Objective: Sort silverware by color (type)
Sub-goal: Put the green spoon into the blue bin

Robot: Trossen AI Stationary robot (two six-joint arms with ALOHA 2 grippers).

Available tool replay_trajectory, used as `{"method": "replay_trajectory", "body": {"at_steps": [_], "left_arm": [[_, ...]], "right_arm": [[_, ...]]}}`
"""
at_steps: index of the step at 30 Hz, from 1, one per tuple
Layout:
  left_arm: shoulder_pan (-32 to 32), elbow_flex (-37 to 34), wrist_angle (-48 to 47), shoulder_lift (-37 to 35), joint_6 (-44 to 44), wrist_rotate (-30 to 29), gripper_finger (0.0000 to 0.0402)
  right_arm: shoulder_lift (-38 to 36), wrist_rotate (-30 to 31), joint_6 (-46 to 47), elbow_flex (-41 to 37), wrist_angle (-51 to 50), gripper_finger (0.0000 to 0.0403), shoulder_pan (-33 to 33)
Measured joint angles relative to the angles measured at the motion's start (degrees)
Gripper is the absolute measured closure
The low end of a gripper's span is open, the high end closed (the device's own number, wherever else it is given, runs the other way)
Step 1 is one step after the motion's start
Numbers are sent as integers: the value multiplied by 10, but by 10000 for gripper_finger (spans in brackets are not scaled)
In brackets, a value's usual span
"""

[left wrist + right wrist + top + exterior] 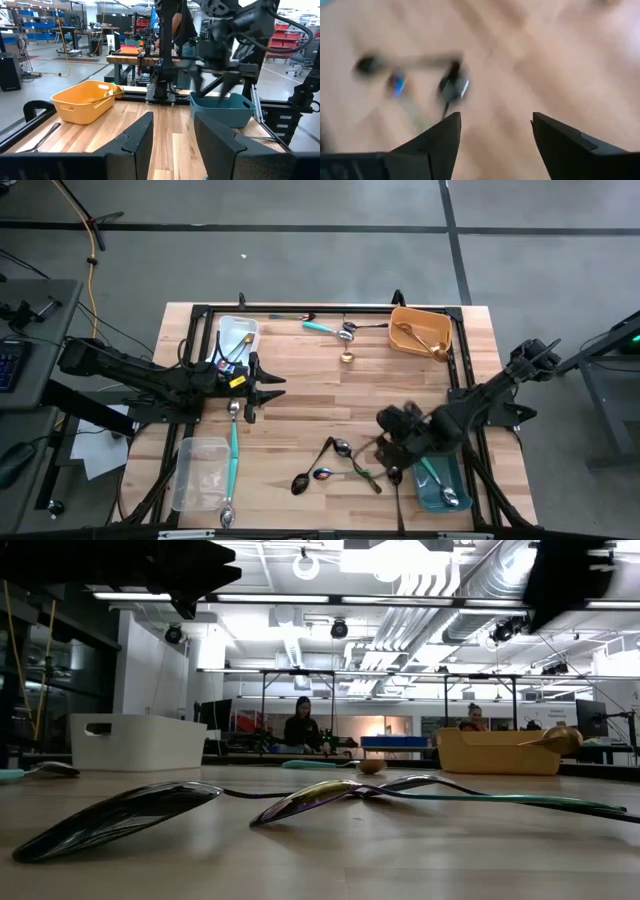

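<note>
Silverware lies scattered: a cluster of black and iridescent spoons at the table's near centre, a teal-handled spoon beside the clear bin, gold pieces in the orange bin. Right gripper hovers by the teal bin near the cluster, fingers wide apart, empty. Left gripper waits beside the white bin, fingers parted, holding nothing.

Even, bright overhead light; ceiling strips glare in low view. Right wrist view motion-blurred: spoons ahead of right gripper smeared
</note>
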Motion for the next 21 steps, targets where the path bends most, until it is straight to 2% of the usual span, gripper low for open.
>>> {"method": "replay_trajectory", "body": {"at_steps": [3, 7, 15, 21], "left_arm": [[0, 0, 0, 0, 0, 0, 268], [0, 0, 0, 0, 0, 0, 268], [0, 0, -1, 0, 1, 0, 268], [0, 0, -5, 0, 0, 0, 268]], "right_arm": [[0, 86, -82, 0, 20, 163, -35], [3, 98, -193, 0, 58, 163, -95], [36, 24, -392, -1, 194, 163, -192], [96, -31, -461, -1, 264, 162, -224]]}}
